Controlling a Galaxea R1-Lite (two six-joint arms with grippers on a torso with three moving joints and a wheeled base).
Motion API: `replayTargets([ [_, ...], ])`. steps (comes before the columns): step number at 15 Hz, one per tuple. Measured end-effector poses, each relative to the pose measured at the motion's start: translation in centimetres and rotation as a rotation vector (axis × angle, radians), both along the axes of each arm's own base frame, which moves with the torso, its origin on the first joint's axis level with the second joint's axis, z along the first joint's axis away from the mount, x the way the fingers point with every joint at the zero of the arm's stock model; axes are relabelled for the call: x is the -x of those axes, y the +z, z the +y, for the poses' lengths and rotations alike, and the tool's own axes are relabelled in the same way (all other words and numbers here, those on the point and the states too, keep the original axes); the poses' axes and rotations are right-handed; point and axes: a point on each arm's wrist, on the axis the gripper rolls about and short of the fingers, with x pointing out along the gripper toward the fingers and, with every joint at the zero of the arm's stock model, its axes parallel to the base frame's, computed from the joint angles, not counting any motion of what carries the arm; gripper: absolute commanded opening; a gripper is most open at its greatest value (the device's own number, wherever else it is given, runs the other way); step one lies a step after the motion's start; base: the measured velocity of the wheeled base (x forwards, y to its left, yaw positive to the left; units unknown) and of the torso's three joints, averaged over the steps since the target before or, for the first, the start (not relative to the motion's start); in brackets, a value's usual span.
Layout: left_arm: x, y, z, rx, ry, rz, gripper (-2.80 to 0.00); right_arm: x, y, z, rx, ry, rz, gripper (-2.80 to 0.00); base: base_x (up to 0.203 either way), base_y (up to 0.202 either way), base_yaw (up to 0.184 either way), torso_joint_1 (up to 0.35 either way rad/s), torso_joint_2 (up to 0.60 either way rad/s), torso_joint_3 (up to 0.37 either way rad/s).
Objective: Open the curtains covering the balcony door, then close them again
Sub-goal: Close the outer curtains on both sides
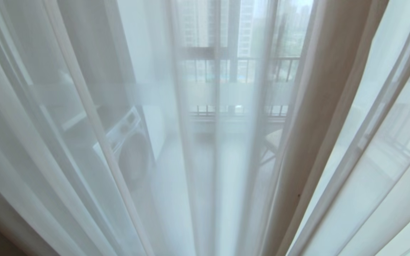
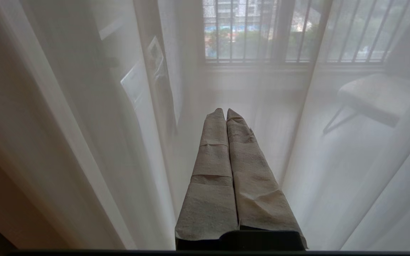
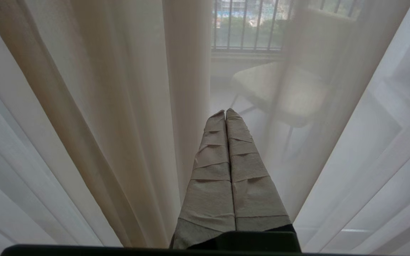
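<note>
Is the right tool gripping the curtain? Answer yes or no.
No: in the right wrist view the right tool is shut with nothing between its fingers, and the curtain hangs free beside it.

The curtains [image 1: 84, 106] are seen as sheer white pleats with a cream-beige fold, black bars are shown on the railing [image 1: 240, 71], and beige tape is wrapped round the right gripper [image 3: 225, 113].

The right tool [image 3: 225, 112], tips pressed together, points at the sheer curtains [image 3: 119, 106], a chair [image 3: 283, 92] visible behind.

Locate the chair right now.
Head view: the chair stands right of centre on the balcony, behind the sheer curtains, below the railing.
</note>
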Motion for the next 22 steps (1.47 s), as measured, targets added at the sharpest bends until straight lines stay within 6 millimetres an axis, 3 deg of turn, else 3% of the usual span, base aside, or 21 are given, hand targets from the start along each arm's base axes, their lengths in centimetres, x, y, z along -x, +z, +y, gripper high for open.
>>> replayTargets([
  [22, 0.00, -0.01, 0.00, -0.005, 0.000, 0.001, -2.80, 0.00, 0.00, 0.00, 0.000, 0.000, 0.000, -2.80, 0.000, 0.192, 0.001, 0.004, 0.00, 0.002],
])
